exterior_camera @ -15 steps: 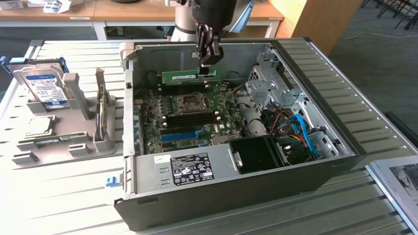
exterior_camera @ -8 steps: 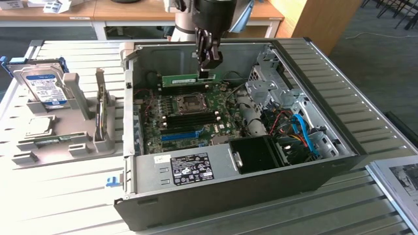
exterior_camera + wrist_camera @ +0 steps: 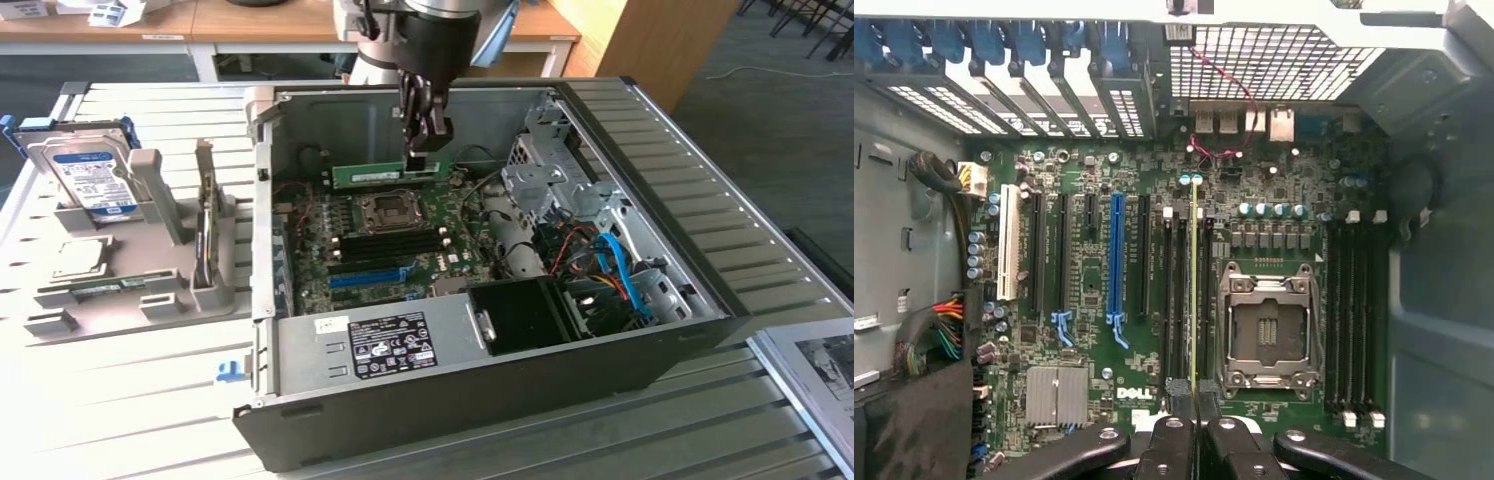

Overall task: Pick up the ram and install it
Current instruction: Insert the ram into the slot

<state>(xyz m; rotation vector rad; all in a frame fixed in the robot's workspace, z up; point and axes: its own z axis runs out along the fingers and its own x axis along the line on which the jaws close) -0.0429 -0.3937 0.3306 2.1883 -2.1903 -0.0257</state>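
Observation:
My gripper (image 3: 422,152) hangs inside the open computer case (image 3: 694,290), shut on the ram (image 3: 367,175). The ram is a long green stick held level by its top edge, above the motherboard (image 3: 320,225) near the case's back wall. In the wrist view the ram (image 3: 1194,290) appears edge-on as a thin line running out from my gripper (image 3: 1194,425). It lies over the black memory slots (image 3: 1174,290) beside the open CPU socket (image 3: 1269,335). The stick is still clear of the board, with a gap under it in the exterior view.
A grey stand at the exterior view's left holds a hard drive (image 3: 87,180), a square CPU chip (image 3: 80,258) and an upright card (image 3: 204,215). In the case are a power supply (image 3: 380,340), a black fan shroud (image 3: 527,315), drive cages (image 3: 554,175) and blue cables (image 3: 617,268).

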